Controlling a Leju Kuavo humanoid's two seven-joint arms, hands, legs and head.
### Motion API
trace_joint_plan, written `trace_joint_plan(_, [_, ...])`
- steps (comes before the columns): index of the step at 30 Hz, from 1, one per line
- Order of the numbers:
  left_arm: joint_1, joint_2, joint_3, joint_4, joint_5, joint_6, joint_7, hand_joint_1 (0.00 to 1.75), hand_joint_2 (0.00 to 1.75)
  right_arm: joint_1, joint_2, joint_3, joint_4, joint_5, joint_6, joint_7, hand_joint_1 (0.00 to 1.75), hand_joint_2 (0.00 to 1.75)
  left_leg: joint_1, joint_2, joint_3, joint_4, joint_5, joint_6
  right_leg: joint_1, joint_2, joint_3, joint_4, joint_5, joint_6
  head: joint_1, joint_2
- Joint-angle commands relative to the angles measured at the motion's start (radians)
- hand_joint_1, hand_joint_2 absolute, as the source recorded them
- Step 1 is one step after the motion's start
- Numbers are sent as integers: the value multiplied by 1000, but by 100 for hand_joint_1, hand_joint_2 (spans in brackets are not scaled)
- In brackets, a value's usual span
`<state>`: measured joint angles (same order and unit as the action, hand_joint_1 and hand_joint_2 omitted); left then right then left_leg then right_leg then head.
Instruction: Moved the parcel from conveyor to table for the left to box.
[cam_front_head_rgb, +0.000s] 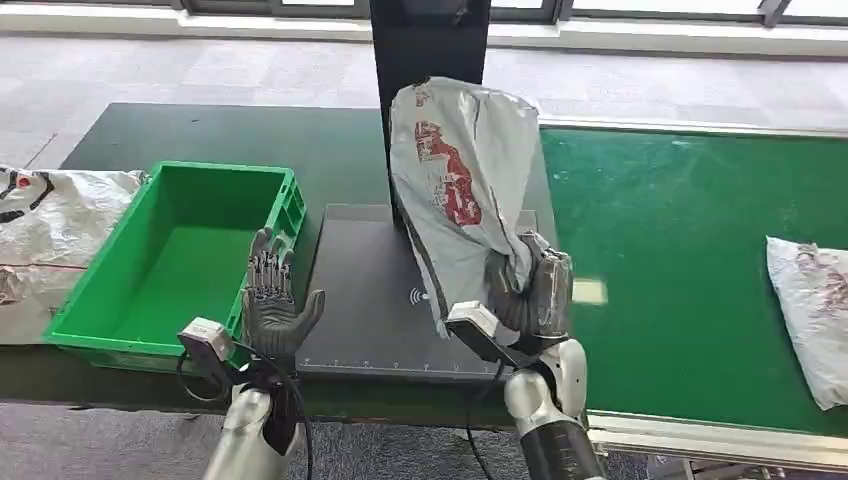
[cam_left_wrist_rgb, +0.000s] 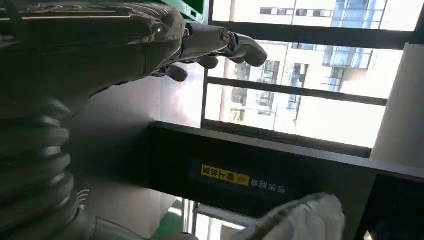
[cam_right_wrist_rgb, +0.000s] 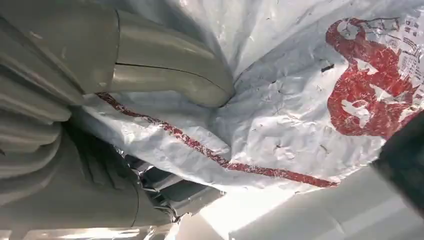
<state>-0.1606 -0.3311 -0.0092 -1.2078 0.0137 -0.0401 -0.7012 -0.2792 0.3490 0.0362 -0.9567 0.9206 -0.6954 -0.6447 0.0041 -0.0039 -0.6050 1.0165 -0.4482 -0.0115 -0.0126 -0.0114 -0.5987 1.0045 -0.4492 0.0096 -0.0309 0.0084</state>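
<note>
Parcel, grey crinkled plastic mailer with red print (cam_front_head_rgb: 455, 190), held upright in right hand (cam_front_head_rgb: 528, 290) over dark flat scanner plate (cam_front_head_rgb: 370, 290); black upright post (cam_front_head_rgb: 430, 50) directly behind it at 12 o'clock. Left hand (cam_front_head_rgb: 270, 300) holds nothing, fingers spread. Green plastic crate (cam_front_head_rgb: 170, 260) at 9 o'clock. Second grey mailer (cam_front_head_rgb: 812, 310) on green conveyor belt (cam_front_head_rgb: 680, 210), 3 o'clock.

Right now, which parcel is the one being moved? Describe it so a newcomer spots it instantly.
Find the dark scanning plate between the green crate and the green conveyor. Above it the right hand grips a grey parcel with red print, held upright. The other parcel lies flat on the belt.
</note>
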Motion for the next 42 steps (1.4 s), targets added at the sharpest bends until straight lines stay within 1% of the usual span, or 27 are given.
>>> trace_joint_plan(1, [6, -18, 36, 49, 0, 9, 3, 0, 175, -148, 0, -37, 468, 2, -3, 30, 175, 175, 1, 2, 5, -3, 0, 0, 1, 2, 5, -4, 1, -1, 0, 0])
trace_joint_plan(3, [6, -18, 36, 49, 0, 9, 3, 0, 175, -148, 0, -37, 468, 2, -3, 30, 175, 175, 0, 2, 3, -1, 0, 0, 1, 2, 3, -2, 0, 0, 0, 0])
trace_joint_plan(4, [6, -18, 36, 49, 0, 9, 3, 0, 175, -148, 0, -37, 468, 2, -3, 30, 175, 175, 1, 3, 6, -3, 0, 0, 1, 3, 5, -3, 0, 0, 0, 0])
trace_joint_plan(6, [2, -18, 36, 55, 0, 7, 3, 0, 175, -145, 0, -39, 480, 1, -3, 27, 175, 175, 0, 1, 3, -1, 0, 0, 0, 2, 3, -2, 0, 0, 0, 0])
trace_joint_plan(7, [0, -17, 32, 62, -1, 6, 3, 0, 175, -154, 0, -33, 506, -6, -3, 27, 175, 175, 0, 2, 5, -3, 0, 0, 0, 2, 5, -3, 0, 0, 0, 0])
trace_joint_plan(8, [-10, -18, 33, 82, -1, 6, 3, 0, 175, -158, 0, -31, 528, -12, -2, 29, 175, 175, 1, 1, 4, -2, 0, 0, 1, 2, 4, -2, 0, 0, 0, 0])
trace_joint_plan(9, [-22, -18, 30, 98, -5, 2, 3, 0, 175, -162, -4, -19, 555, -8, 0, 39, 175, 175, 0, 2, 6, -3, 0, 0, 0, 3, 5, -3, 0, 0, 0, 0])
trace_joint_plan(11, [-26, -18, 24, 106, -5, 3, 3, 0, 175, -158, -6, -13, 572, -4, 6, 48, 175, 175, 0, 0, 2, -1, 0, 0, 0, 1, 2, -1, 0, 0, 0, 0])
trace_joint_plan(12, [-26, -18, 20, 108, -5, 4, 3, 0, 175, -158, -10, -6, 583, 3, 8, 59, 175, 175, 0, 1, 4, -2, 0, 0, 0, 1, 4, -3, 0, 0, 0, 0])
trace_joint_plan(13, [-26, -18, 20, 109, -4, 4, 3, 0, 175, -160, -13, -3, 589, 6, 13, 64, 175, 175, 0, 0, 3, -1, 0, 0, 0, 1, 3, -2, 0, 0, 0, 0])
trace_joint_plan(14, [-26, -18, 20, 111, -4, 3, 3, 0, 175, -164, -15, 4, 598, 14, 22, 76, 168, 175, 0, 0, 5, -3, 0, 0, 0, 1, 4, -3, 0, -1, 0, 0])
trace_joint_plan(15, [-27, -18, 24, 115, -4, 3, 3, 0, 175, -163, -15, 16, 596, 28, 5, 92, 7, 175, 1, 0, 3, -1, 0, 0, 1, 1, 3, -2, 0, 0, 0, 0])
trace_joint_plan(16, [-27, -18, 25, 115, -4, 4, 3, 0, 175, -163, -13, 12, 595, 22, 9, 92, 0, 175, 0, 0, 2, -1, 0, 0, 0, 1, 1, -1, 0, 0, 0, 0])
trace_joint_plan(19, [-27, -18, 26, 111, -6, 6, 3, 0, 175, -162, -10, 9, 588, 9, 12, 88, 0, 175, 0, 1, 4, -2, 0, 0, 0, 2, 3, -3, 0, -1, 0, 0])
trace_joint_plan(26, [-27, -18, 26, 111, -6, 6, 3, 0, 175, -162, -10, 9, 588, 9, 12, 88, 0, 175, 0, 1, 1, -1, 0, 0, 0, 1, 1, -1, 0, 0, 0, 0])
trace_joint_plan(27, [-27, -18, 26, 111, -6, 6, 3, 0, 175, -162, -10, 9, 588, 9, 12, 88, 0, 175, 0, 1, 3, -1, 0, 0, 0, 1, 2, -2, 0, 0, 0, 0])
trace_joint_plan(37, [-24, -18, 23, 106, -4, 15, 3, 0, 175, -160, -10, 7, 576, -3, 10, 80, 0, 175, 0, 1, 2, -1, 0, 0, 0, 1, 1, -1, 0, 0, 0, 0])
trace_joint_plan(39, [-17, -18, 25, 99, -4, 18, 3, 0, 175, -150, -5, 7, 547, -26, -3, 48, 0, 175, 0, 1, 2, -1, 0, 0, 0, 1, 2, -2, 0, -1, 0, 0])
trace_joint_plan(42, [-9, -18, 30, 91, -3, 21, 3, 0, 175, -87, 0, -27, 379, 21, -3, 51, 0, 175, 0, 2, 3, -1, 0, 0, 0, 2, 2, -1, 0, -1, 0, 0])
